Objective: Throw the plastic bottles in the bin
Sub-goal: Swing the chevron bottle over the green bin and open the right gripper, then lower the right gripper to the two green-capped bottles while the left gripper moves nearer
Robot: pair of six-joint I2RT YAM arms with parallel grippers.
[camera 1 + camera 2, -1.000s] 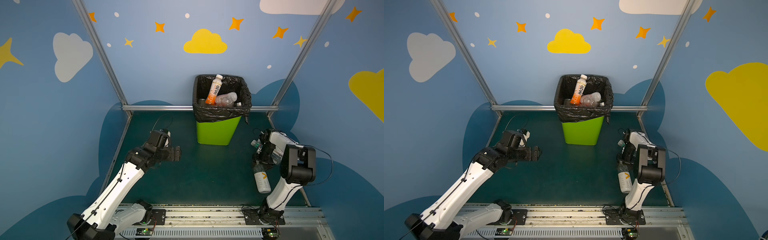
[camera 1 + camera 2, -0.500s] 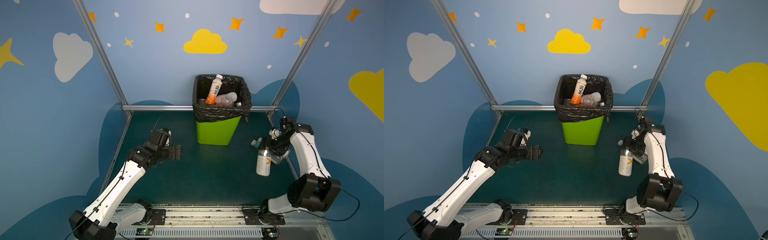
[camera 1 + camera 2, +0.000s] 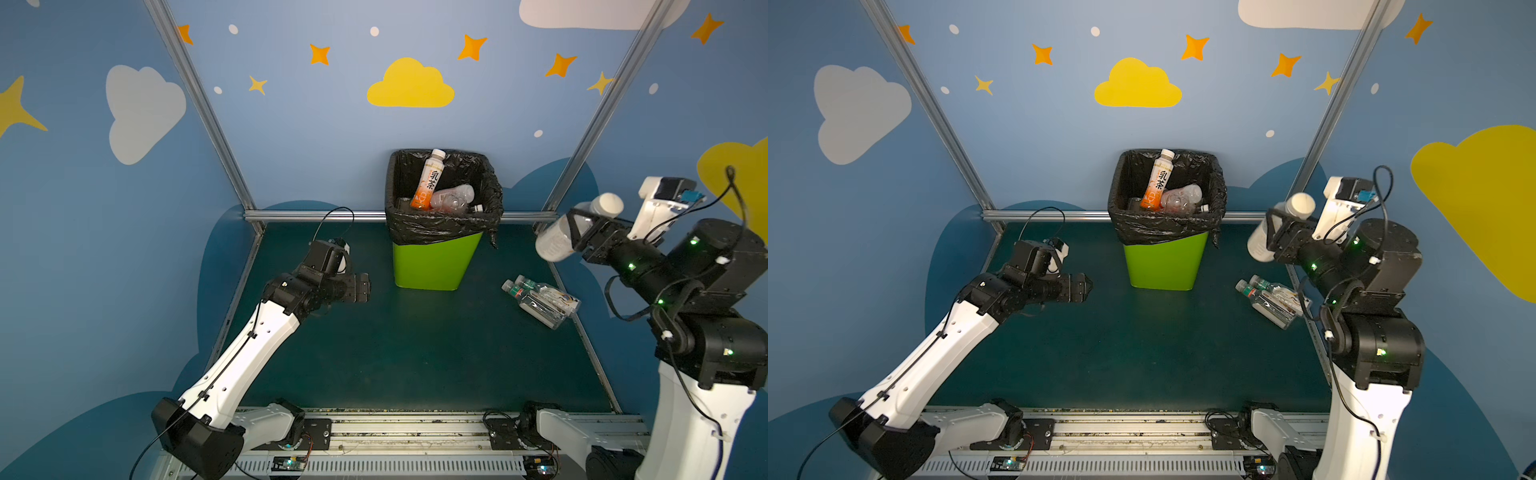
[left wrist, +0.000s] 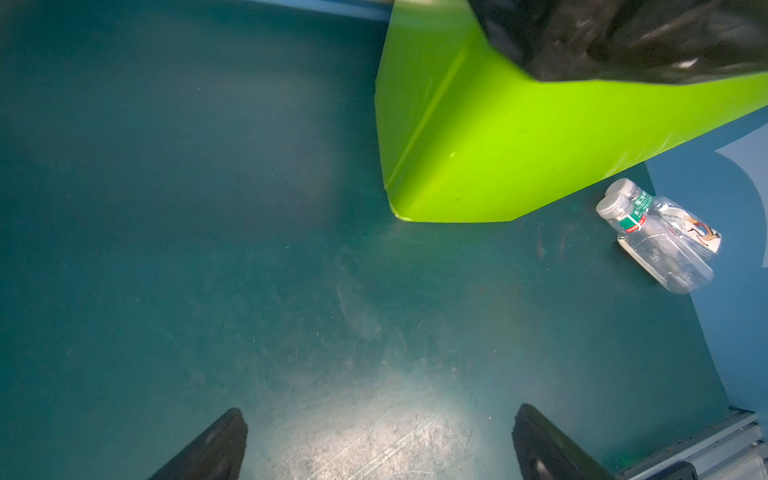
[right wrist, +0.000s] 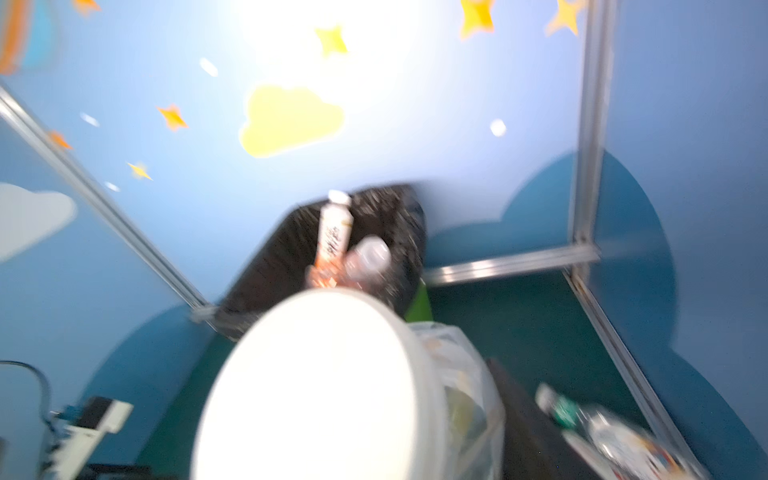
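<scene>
Gripped across the body by right end effector (image 3: 577, 229): 1 white-capped bottle (image 3: 552, 245), aloft, long axis slanted, base toward bin (image 3: 432, 266). Bin left of and below it; carry leftward over rim.

Left end effector (image 3: 365, 286) wide open, empty.

2 clear bottles (image 3: 540, 300) lying on surface, right of bin.

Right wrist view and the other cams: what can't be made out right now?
- Right wrist view: motion-blurred; the held white bottle fills the foreground, label unreadable.
- Bin: in both top views, anything beneath the top bottles is hidden by the black bag.
- Floor bottles: clear and overlapping; two caps show, exact count unclear.
- Left gripper: left wrist view's bottom edge cuts off all but the fingertips.
</scene>
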